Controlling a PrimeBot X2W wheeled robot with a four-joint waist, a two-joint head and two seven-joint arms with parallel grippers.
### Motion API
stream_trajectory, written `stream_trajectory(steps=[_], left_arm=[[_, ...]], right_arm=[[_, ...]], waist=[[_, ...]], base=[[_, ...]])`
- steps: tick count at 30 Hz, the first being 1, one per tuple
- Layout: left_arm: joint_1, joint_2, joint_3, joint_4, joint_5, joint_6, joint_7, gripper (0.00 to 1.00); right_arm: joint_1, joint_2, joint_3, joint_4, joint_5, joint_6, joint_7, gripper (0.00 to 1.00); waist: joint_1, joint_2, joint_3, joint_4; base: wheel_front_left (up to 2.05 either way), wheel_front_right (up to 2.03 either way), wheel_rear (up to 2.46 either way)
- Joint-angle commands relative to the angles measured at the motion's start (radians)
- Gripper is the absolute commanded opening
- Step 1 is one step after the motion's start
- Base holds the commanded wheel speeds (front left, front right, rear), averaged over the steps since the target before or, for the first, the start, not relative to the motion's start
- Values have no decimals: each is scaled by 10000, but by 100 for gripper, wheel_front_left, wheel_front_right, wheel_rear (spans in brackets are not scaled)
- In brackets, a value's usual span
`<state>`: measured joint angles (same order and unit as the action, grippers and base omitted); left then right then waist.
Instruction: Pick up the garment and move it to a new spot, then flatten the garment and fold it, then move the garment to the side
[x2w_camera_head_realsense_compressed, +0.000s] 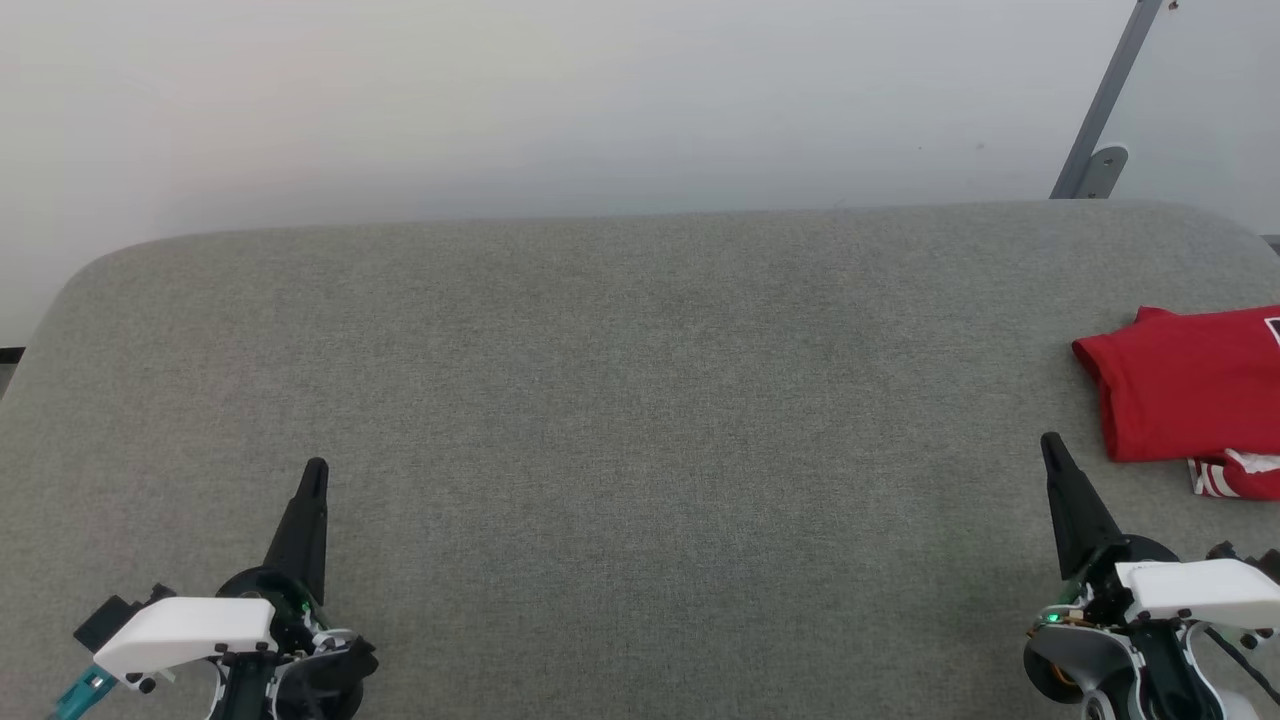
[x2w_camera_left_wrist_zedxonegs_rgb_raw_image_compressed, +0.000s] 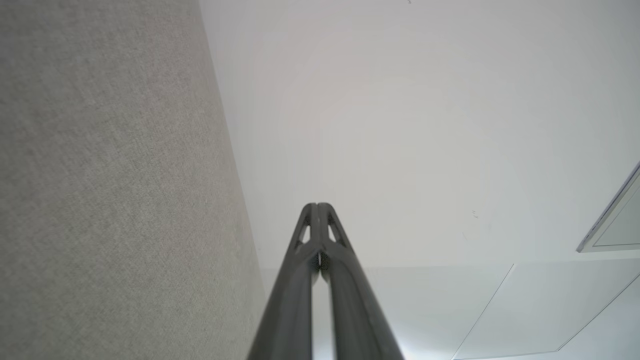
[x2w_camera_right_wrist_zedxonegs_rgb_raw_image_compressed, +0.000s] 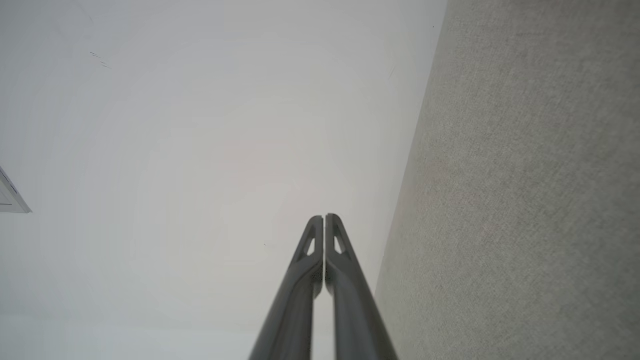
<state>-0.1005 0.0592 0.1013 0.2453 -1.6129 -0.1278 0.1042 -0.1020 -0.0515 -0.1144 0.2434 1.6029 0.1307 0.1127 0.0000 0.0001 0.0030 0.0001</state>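
On the right side of the grey tabletop (x2w_camera_head_realsense_compressed: 640, 420), close to its right edge, lies the red shirt (x2w_camera_head_realsense_compressed: 1185, 385). It is folded into a flat block. The border of the head view cuts it, so only a part of it can be seen. At its near edge a piece of red-and-white striped trim (x2w_camera_head_realsense_compressed: 1212, 482) comes out from under the red cloth.

The right hand (x2w_camera_head_realsense_compressed: 1050, 442) is near the shirt, on the side toward the middle of the tabletop and a little closer to the robot. A strip of bare tabletop lies between them, so they do not touch. Its two dark fingers (x2w_camera_right_wrist_zedxonegs_rgb_raw_image_compressed: 300, 290) are pressed together up to the tips, and nothing is between them.

The left hand (x2w_camera_head_realsense_compressed: 316, 470) is at the other side of the tabletop, well apart from the shirt. Its fingers (x2w_camera_left_wrist_zedxonegs_rgb_raw_image_compressed: 295, 285) are also together and hold nothing.

Both hands point away from the robot, toward the pale wall (x2w_camera_head_realsense_compressed: 500, 100) behind the tabletop. How high they are over the surface I cannot tell. A grey metal bar (x2w_camera_head_realsense_compressed: 1105, 110) leans against the wall behind the right far corner.
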Motion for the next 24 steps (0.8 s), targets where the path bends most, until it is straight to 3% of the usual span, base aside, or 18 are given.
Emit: stream_trajectory(steps=[1,24], left_arm=[[-155,-23,41,14,-129,-52,46,0],[-144,-49,73,9,-59,-53,84,0]], right_arm=[[-131,35,-15,28,146,0,52,0],[-98,28,-6,26,114,0,45,0]], waist=[[0,-1,1,-1],[0,-1,1,-1]], base=[[0,0,0],[0,0,0]])
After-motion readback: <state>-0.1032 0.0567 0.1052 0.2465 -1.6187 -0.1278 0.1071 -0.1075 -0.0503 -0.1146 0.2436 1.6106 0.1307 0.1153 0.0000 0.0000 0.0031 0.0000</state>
